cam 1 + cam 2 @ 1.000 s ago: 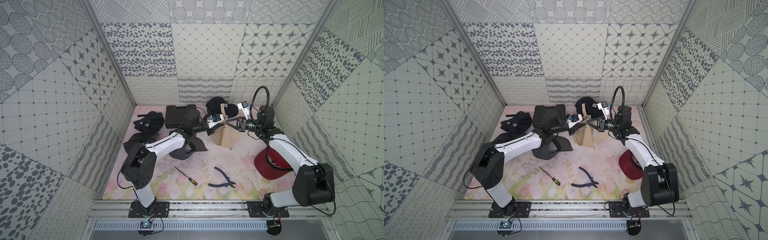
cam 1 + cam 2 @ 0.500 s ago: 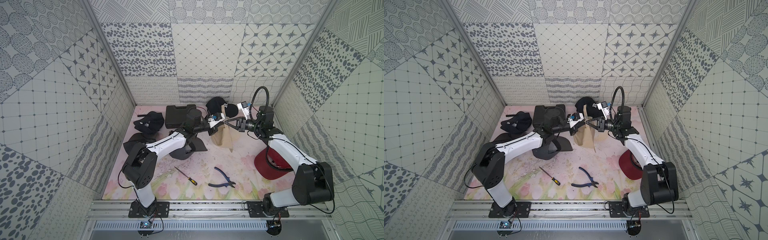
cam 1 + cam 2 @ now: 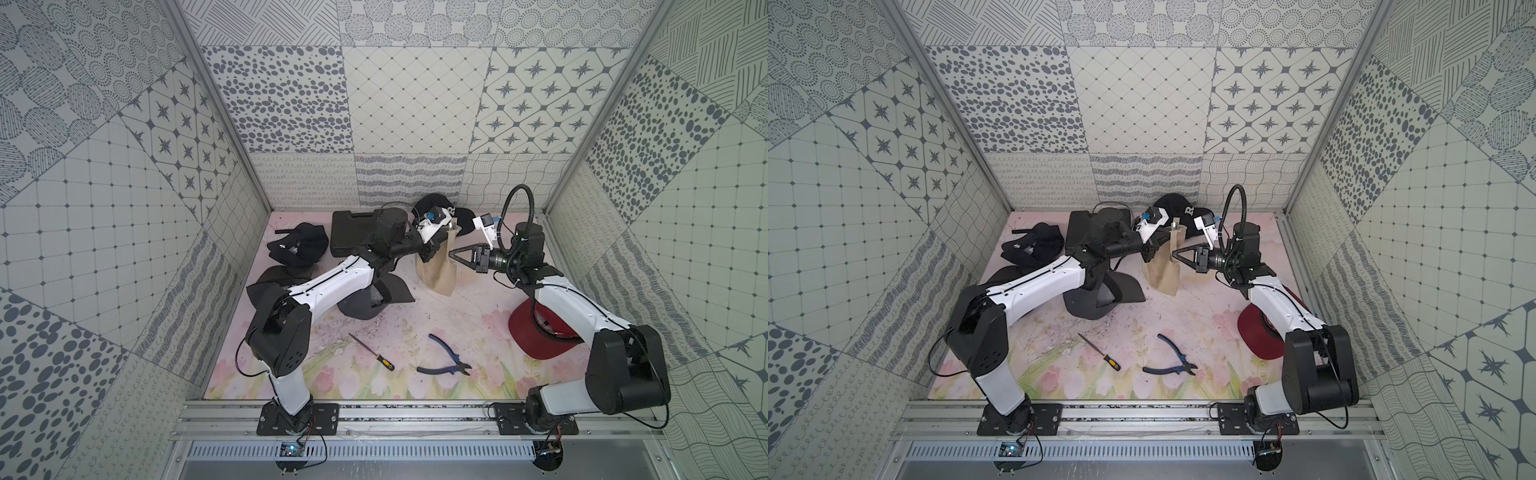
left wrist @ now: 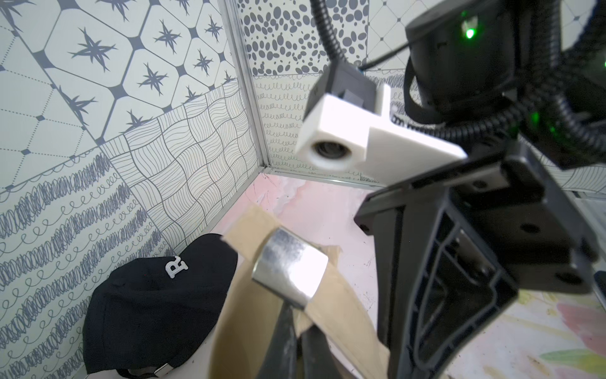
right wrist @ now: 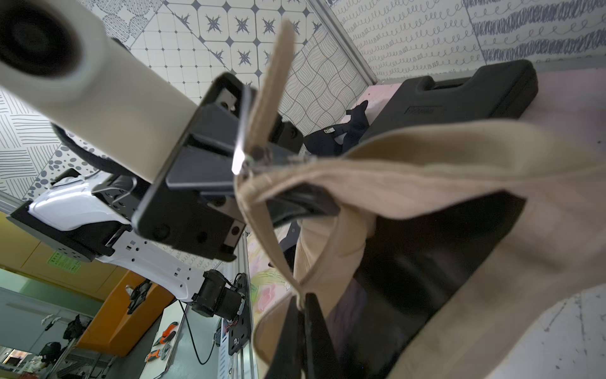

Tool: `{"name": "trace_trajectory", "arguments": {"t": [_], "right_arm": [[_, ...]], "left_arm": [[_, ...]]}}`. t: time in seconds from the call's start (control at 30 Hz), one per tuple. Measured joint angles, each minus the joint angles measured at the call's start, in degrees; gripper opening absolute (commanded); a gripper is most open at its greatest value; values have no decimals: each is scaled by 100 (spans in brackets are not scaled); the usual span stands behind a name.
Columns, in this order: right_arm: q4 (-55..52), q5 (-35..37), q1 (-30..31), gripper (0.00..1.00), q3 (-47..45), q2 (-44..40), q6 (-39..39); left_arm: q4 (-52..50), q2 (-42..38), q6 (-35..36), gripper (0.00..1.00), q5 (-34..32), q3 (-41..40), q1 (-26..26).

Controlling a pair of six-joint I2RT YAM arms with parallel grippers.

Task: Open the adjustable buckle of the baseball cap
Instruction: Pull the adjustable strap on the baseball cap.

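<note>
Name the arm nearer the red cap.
Right. The right arm passes directly over the red cap, hiding part of it; the left arm lies on the opposite side of the mat.

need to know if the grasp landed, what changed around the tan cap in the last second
The left gripper closed on the strap of the tan cap, just below the metal buckle. The right gripper stayed shut on the tan cap's back edge. The cap's lower end swung a little left; the screwdriver and pliers show no clear shift.
</note>
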Motion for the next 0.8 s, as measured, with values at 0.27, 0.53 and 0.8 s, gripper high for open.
{"name": "trace_trajectory", "arguments": {"t": [0.27, 0.53, 0.8], "right_arm": [[-256, 177, 17, 60, -428, -350, -177], [-1257, 1054, -81, 86, -442, -861, -621], [-1722, 2302, -378, 86, -299, -1029, -282]], "left_arm": [[-328, 308, -411, 0, -297, 518, 39], [-376, 575, -811, 0, -420, 811, 278], [-455, 616, -992, 0, -446, 809, 363]]}}
